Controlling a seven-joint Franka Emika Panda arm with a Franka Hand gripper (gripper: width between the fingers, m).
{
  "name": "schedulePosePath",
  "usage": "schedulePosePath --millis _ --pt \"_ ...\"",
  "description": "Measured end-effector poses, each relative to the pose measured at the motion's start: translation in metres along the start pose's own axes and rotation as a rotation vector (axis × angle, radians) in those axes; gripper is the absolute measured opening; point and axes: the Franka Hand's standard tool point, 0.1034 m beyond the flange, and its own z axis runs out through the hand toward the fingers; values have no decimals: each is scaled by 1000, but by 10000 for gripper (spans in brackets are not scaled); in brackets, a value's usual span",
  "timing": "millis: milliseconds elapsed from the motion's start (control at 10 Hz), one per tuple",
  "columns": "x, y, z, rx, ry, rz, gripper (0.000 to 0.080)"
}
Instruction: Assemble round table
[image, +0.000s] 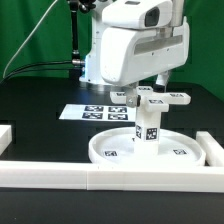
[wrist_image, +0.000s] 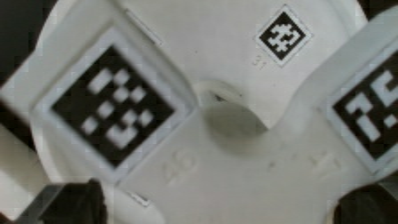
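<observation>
The large rimmed round disc (image: 110, 150) lies at the table's front. The short square leg (image: 147, 126) stands upright in its middle. The cross-shaped foot (image: 152, 99) sits on top of the leg, its tagged arms spread level. My gripper (image: 150, 89) hangs straight over the foot, right at its top. In the wrist view the foot (wrist_image: 214, 155) fills the picture, with two of its tags showing and a third on the disc below. My gripper (wrist_image: 222, 208) has its dark fingers (wrist_image: 71, 205) wide apart at either side of the foot, so it looks open. Whether they touch the foot is not clear.
The marker board (image: 88, 112) lies flat behind the disc toward the exterior view's left. A long white border rail (image: 100, 178) runs along the front, with more rail at the exterior view's right (image: 212, 150) and left (image: 5, 135). A green curtain hangs behind.
</observation>
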Motion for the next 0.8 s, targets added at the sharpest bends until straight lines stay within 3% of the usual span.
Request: schedulePosePath --millis 400,600,800 --pt "0 -2 1 2 -2 34 648" --pt "1 -2 1 1 -1 35 445" --pt "0 0 1 -2 2 45 445"
